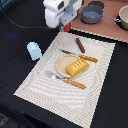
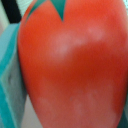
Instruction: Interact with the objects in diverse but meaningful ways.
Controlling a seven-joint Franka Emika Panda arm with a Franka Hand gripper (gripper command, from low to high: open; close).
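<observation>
Pincer point(image 1: 66, 26) up near the far edge of the placemat point(image 1: 35, 80), below the white wrist housing, with something red just visible between its tips. Wrist view almost wholly filled by a red tomato point(image 2: 75, 70) with a green calyx at its crown, pressed close to the lens, a teal finger pad point(image 2: 11, 85) tight against one flank. Closed around the tomato, then, and lifted clear of the mat.

On the striped beige placemat, a tan round plate point(image 1: 62, 65) near the middle, carrying the yellow ridged bread block point(image 1: 76, 67), which overhangs the plate's rim toward the exterior view's right. Wooden-handled knife point(image 1: 80, 55) lying just beyond the plate, its handle touching or nearly touching the bread block; cannot tell which. Wooden-handled fork point(image 1: 66, 79) on the near side of the plate, tines toward the exterior view's left. Thin dark-brown sausage stick point(image 1: 80, 45) lying flat on the mat beyond the knife, apart from it.

Pale blue block point(image 1: 34, 50) standing on the dark desk point(image 1: 15, 30) just off the mat's edge, on the exterior view's left, well apart from the plate.

Grey pot point(image 1: 92, 14) with a dark lid point(image 1: 96, 5) behind it on a pinkish board point(image 1: 107, 30) at the far side; part of a second pot point(image 1: 123, 17) at the exterior view's right edge.
</observation>
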